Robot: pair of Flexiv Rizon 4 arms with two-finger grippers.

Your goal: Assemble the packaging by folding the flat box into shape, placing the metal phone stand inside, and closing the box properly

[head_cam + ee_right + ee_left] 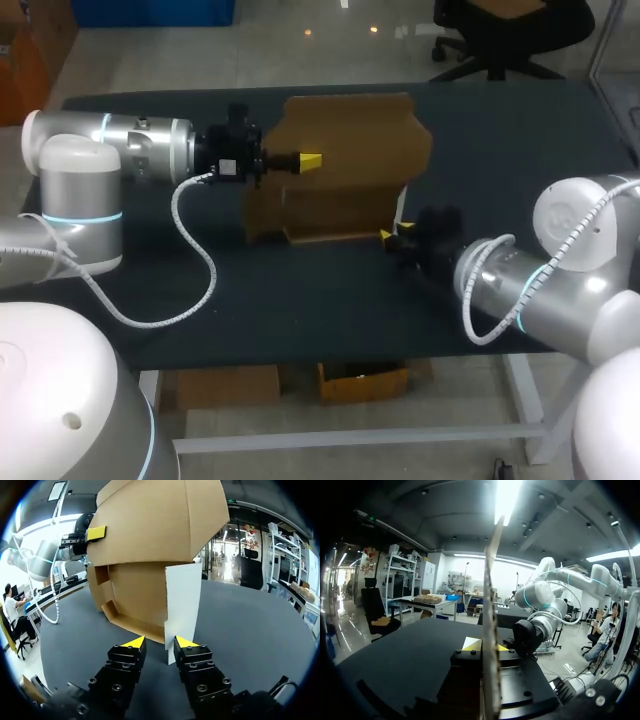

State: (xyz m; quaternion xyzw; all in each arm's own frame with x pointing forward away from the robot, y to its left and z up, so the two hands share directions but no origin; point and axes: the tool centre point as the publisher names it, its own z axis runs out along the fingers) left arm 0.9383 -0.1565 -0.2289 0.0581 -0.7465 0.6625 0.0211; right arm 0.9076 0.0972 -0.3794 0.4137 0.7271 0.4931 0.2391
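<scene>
A brown cardboard box (340,170) stands partly folded in the middle of the dark table, its tall back panel upright. My left gripper (310,160) comes in from the left and is shut on that upright panel. In the left wrist view the panel (491,605) runs edge-on between the yellow fingertips (470,643). My right gripper (392,235) sits low at the box's front right corner. It is open (159,642), with a pale flap (182,605) of the box (155,530) standing just ahead of one fingertip. No metal phone stand shows in any view.
The dark table (300,300) has bare surface in front of the box and to its right. My left arm's white cable (190,260) loops over the table's left front. My right arm (537,625) shows beyond the panel in the left wrist view.
</scene>
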